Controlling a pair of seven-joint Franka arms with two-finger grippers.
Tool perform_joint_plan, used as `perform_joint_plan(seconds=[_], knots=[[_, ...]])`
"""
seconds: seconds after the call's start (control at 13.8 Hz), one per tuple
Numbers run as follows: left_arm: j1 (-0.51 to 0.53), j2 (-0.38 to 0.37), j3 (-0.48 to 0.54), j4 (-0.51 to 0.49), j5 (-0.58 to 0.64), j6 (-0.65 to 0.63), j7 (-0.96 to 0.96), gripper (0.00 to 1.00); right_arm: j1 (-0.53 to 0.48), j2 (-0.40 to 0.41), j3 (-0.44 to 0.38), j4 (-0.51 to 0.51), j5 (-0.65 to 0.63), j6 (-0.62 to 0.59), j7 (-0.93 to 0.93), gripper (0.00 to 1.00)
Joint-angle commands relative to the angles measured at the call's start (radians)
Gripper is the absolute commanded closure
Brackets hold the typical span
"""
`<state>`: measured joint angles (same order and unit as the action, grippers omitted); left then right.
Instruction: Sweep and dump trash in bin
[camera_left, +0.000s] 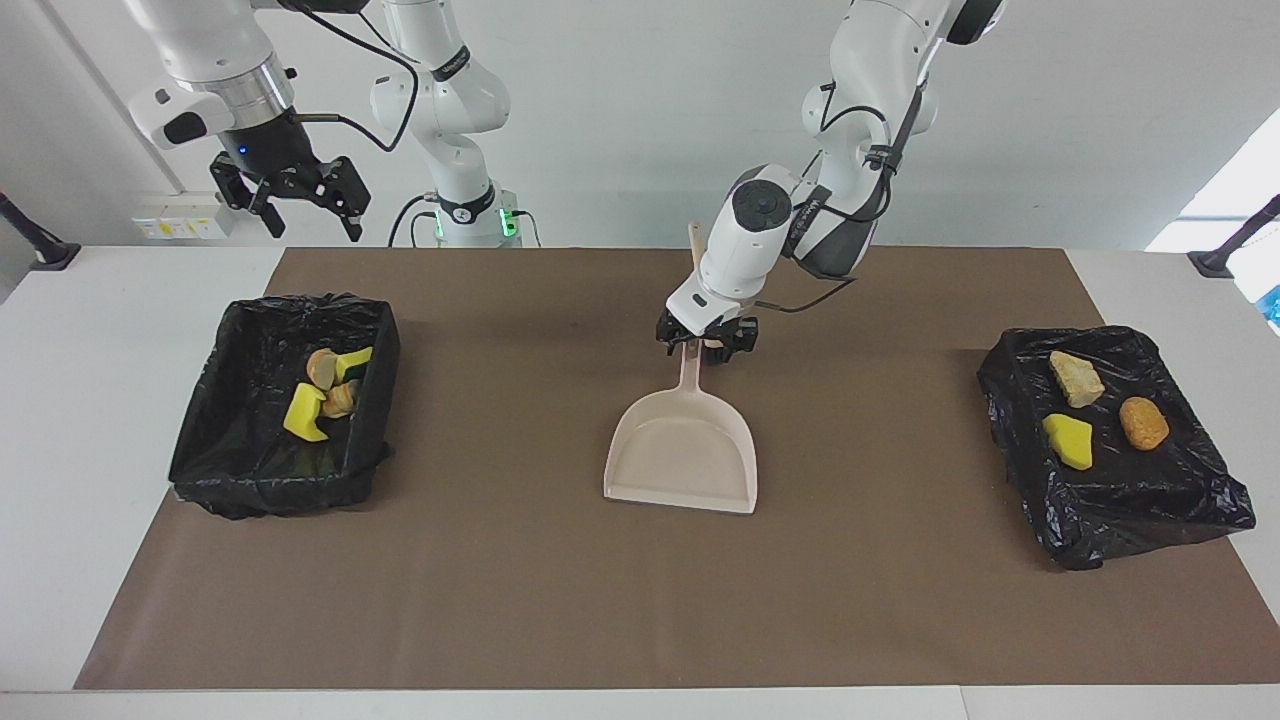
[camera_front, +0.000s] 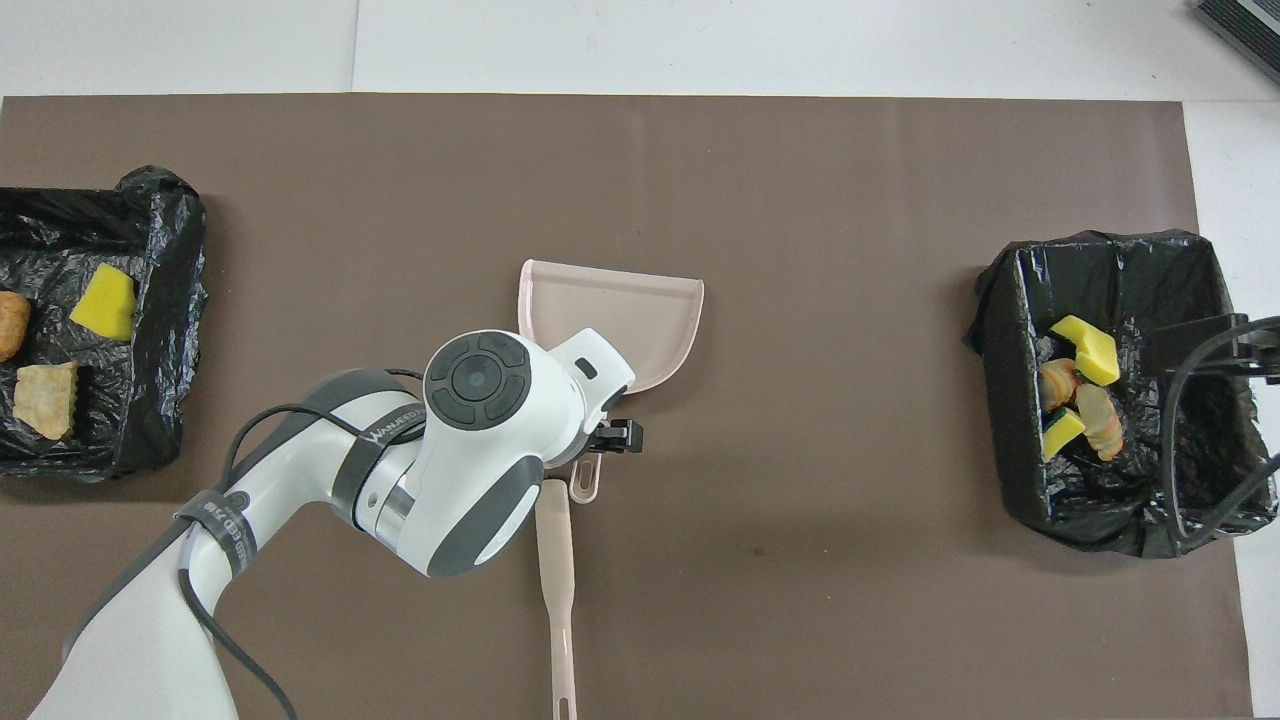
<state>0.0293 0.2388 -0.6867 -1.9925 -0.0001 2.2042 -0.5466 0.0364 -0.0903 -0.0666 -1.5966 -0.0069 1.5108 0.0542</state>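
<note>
Beige plastic, the flat-bottomed dustpan (camera_left: 683, 450) lies on the brown mat (camera_left: 560, 600) in the middle of the tabletop (camera_left: 60, 480), its handle running toward the robots and under the left end effector (camera_left: 706, 342). That end effector sits low over the top of the handle with its fingers spread apart on either side, so nothing is clamped; from overhead the arm's white wrist housing covers most of the handle and a corner of the pan, and only the handle's looped end shows beside it. A second slim beige handle (camera_front: 557, 590), perhaps a brush, lies on the mat under the left arm and is cut off by the frame edge. The right end effector (camera_left: 300, 200) waits high over the black-lined bin (camera_left: 280, 400) at the right arm's end, fingers wide apart and holding nothing; overhead only its dark edge and cables show. Inside that bin, below it, four trash scraps (camera_left: 325, 392) lie bunched together, yellow sponge and tan lumps overlapping so their outlines are hard to separate. Well away from the left end effector, at the left arm's end, a crumpled black bag-covered tray (camera_left: 1120, 470) carries three more scraps (camera_left: 1068, 441), partly cropped in the overhead view.
</note>
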Motion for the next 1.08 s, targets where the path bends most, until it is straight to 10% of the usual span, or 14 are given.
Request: perform_joint_plan(seconds=[0.0, 0.29, 1.01], knots=[[0.084, -0.032, 0.006, 0.038, 0.015, -0.067, -0.012, 0.00, -0.004, -0.012, 0.001, -0.006, 0.007, -0.008, 0.001, 0.00], [0.224, -0.114, 0.018, 0.087, 0.014, -0.174, -0.003, 0.00, -0.003, -0.012, 0.001, -0.006, 0.007, -0.008, -0.001, 0.00], [0.086, -0.253, 0.496, 0.265, 0.006, -0.546, 0.414, 0.00, -0.004, -0.012, 0.001, -0.006, 0.007, -0.008, 0.001, 0.00]])
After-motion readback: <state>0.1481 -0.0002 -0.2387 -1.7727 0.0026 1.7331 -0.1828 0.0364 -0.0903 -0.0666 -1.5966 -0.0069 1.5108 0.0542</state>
